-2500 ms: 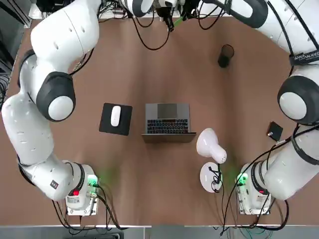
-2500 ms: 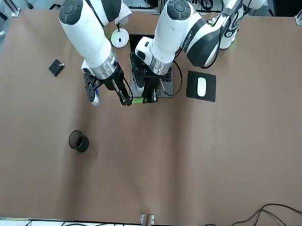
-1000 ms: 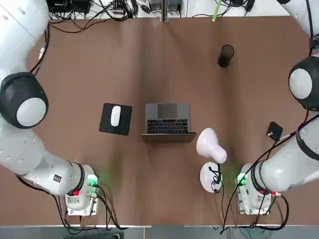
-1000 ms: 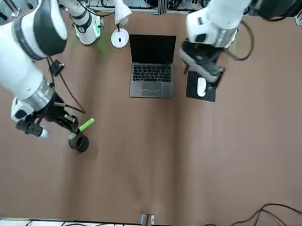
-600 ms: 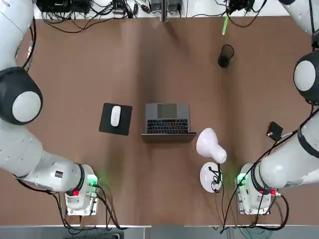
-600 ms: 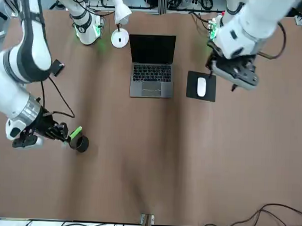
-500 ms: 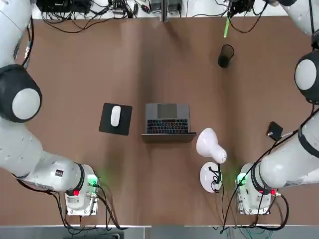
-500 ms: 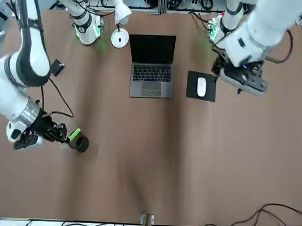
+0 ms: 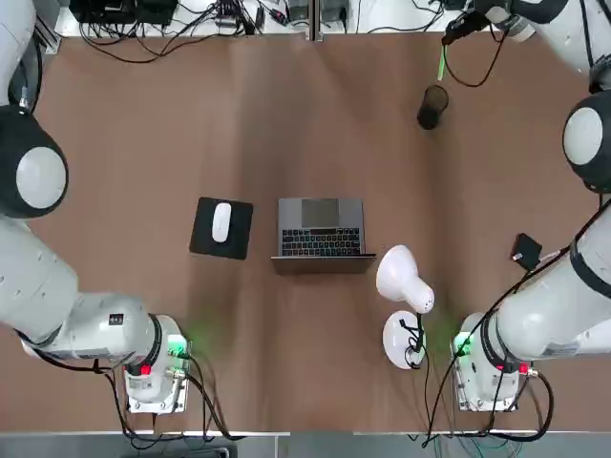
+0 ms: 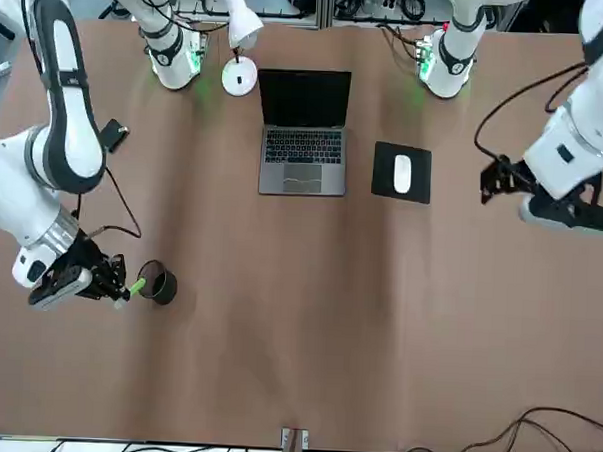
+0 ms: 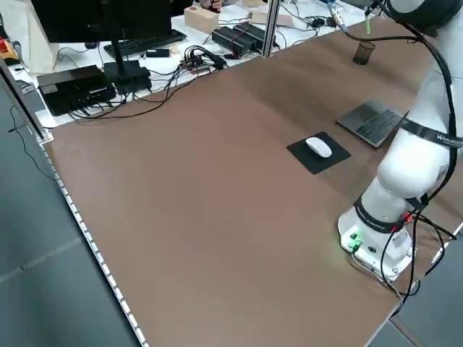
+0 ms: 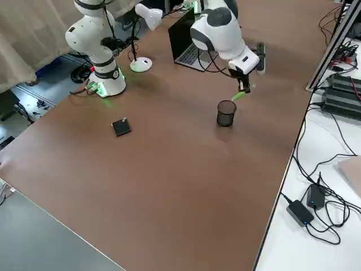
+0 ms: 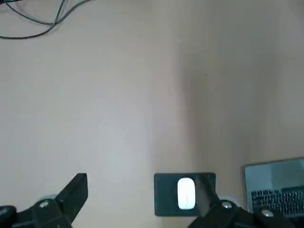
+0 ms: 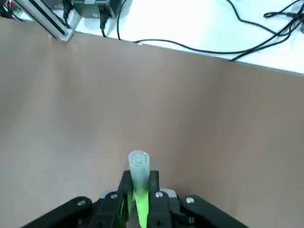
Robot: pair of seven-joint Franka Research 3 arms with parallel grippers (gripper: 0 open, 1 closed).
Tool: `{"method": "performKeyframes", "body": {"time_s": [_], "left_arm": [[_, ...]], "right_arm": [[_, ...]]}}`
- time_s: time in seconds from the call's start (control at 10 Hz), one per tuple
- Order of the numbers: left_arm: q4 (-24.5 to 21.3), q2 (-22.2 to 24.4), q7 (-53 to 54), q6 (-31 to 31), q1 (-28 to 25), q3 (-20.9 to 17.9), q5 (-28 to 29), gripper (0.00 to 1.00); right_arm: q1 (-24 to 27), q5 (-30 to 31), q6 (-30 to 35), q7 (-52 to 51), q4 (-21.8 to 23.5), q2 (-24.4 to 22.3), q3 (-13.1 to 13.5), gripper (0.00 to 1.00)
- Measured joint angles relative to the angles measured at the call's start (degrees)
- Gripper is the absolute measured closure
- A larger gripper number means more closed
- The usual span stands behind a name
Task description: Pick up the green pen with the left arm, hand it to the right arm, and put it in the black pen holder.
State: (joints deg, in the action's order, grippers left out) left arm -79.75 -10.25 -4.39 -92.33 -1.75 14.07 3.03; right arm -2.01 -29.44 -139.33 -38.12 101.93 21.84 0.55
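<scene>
Green pen (image 14: 139, 183) sits clamped in the right end effector (image 14: 138, 209), whose two fingers are closed on its shaft, with the capped end sticking out past the fingertips. It looks light, stiff and smooth-barrelled, so I judge it could swivel or slide in a narrow pinch. A hold nearer mid-shaft than the tip should keep it steadier. In the right side view the pen (image 12: 239, 95) slants downward from the end effector toward the black pen holder (image 12: 226, 113), which stands upright on the tabletop (image 12: 169, 169) just below and beside it. The holder's mesh cup appears empty, though its inside is only partly visible. The pen's lower tip seems close to the rim but not yet inside. Well away from the right end effector, the left end effector (image 13: 137, 202) hangs with its fingers spread and holds nothing, off to the side of the mouse pad (image 13: 184, 193).
</scene>
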Motion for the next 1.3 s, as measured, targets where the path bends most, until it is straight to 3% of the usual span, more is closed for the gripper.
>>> {"method": "performKeyframes", "body": {"time_s": [0.2,0.4,0.7,1.0,1.1,1.2,1.3], "left_arm": [[-8.1,3.1,0.3,-5.5,1.8,-5.1,-3.7,0.0],[-12.4,5.3,4.7,-6.7,3.2,-10.1,-5.1,0.0],[-14.3,6.1,5.7,-7.4,3.1,-10.8,-2.4,0.0],[-14.3,7.0,5.5,-8.0,2.1,-10.9,-2.2,0.0],[-14.4,7.0,5.6,-8.3,1.3,-10.8,-2.2,0.0],[-14.5,7.0,5.8,-8.7,0.3,-10.8,-2.2,0.0],[-14.5,7.0,5.9,-8.9,-0.2,-10.8,-2.2,0.0]], "right_arm": [[0.1,-0.5,-1.9,-2.0,0.0,2.8,0.0,0.83],[0.1,-0.6,-3.2,-3.1,0.0,4.4,-0.1,0.83],[0.1,-0.6,-3.3,-3.6,0.0,5.2,-0.2,0.8],[0.1,-0.6,-3.2,-3.8,0.0,5.3,-0.3,0.43],[0.1,-0.6,-3.2,-3.8,0.0,5.3,-0.3,0.38],[0.1,-0.6,-3.2,-3.8,-0.1,5.3,-0.4,0.26],[0.1,-0.6,-3.1,-3.8,-0.3,5.3,-0.4,0.26]]}}
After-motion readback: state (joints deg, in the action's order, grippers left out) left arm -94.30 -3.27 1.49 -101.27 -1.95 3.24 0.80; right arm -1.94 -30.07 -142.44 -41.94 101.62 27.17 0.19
